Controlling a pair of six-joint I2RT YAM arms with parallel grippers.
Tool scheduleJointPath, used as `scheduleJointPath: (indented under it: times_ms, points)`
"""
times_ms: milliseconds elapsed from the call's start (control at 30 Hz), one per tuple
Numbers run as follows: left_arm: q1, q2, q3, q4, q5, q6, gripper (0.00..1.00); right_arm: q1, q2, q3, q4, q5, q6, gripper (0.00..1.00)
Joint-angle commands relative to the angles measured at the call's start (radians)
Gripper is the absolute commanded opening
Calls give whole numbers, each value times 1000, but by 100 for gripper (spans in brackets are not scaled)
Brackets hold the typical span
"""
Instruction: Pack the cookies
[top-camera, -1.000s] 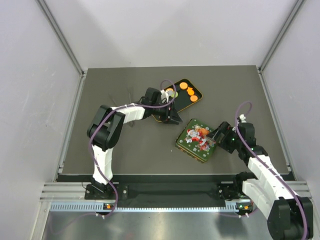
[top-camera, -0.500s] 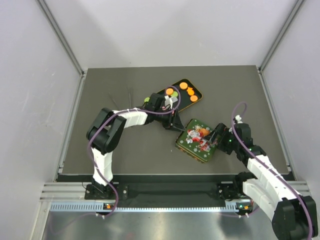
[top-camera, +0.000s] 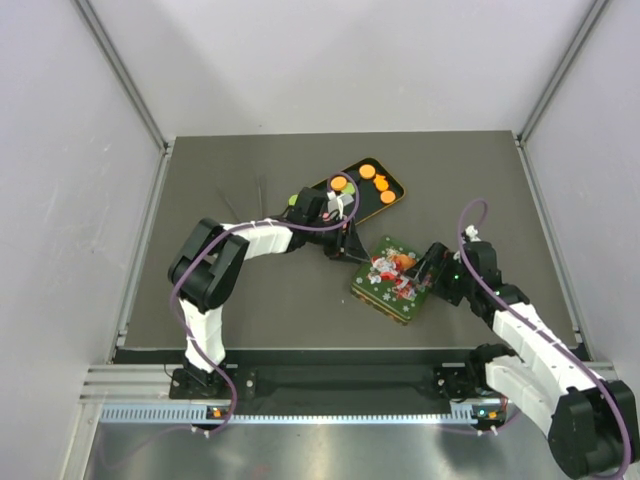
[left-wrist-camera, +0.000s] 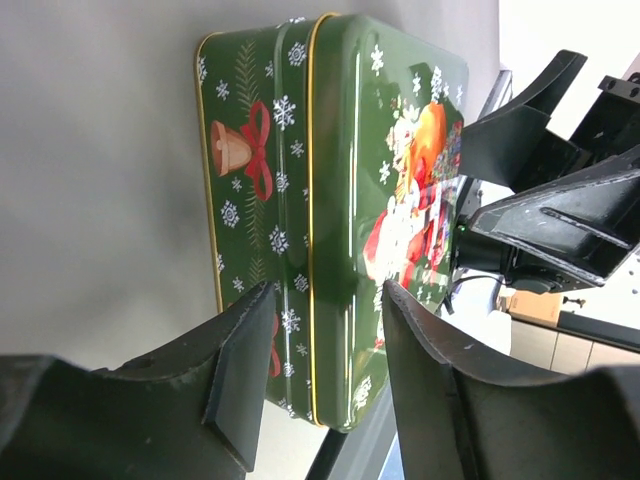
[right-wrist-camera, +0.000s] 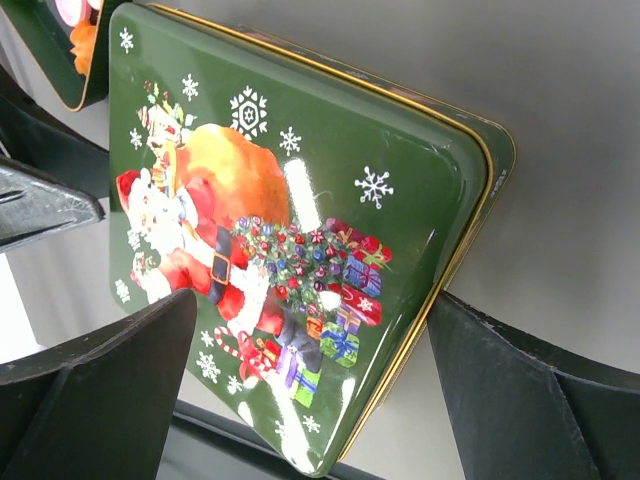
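Note:
Several orange cookies (top-camera: 381, 184) lie in a shallow dark tray (top-camera: 358, 205) at the table's back middle; its corner with an orange and a pink cookie (right-wrist-camera: 78, 30) shows in the right wrist view. A green Christmas tin (top-camera: 393, 279) with a Santa lid (right-wrist-camera: 270, 210) lies in front of the tray. My left gripper (top-camera: 352, 250) is open at the tin's left end, its jaws either side of the tin's edge (left-wrist-camera: 325, 375). My right gripper (top-camera: 432, 272) is open at the tin's right end, jaws wide around its corner (right-wrist-camera: 310, 390).
The dark table (top-camera: 260, 290) is walled by white panels on the left, back and right. A metal rail (top-camera: 330, 385) with both arm bases runs along the near edge. A small green spot (top-camera: 293, 200) shows by the left arm's wrist.
My left gripper has moved slightly toward the tin's left end. My right arm has shifted slightly toward the tin.

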Motion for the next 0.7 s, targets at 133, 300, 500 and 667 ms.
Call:
scheduleJointPath:
  times_ms: [133, 300, 500, 667]
  points:
    - [-2, -60, -13, 87, 20, -16, 53, 28, 25, 59, 8, 33, 15, 97]
    - [-2, -49, -13, 79, 21, -2, 54, 31, 55, 62, 22, 37, 18, 97]
    - [-4, -55, -50, 137, 18, -30, 54, 34, 89, 88, 24, 49, 1, 97]
    - [-15, -62, -79, 222, 9, -71, 55, 37, 120, 102, 27, 55, -15, 97]
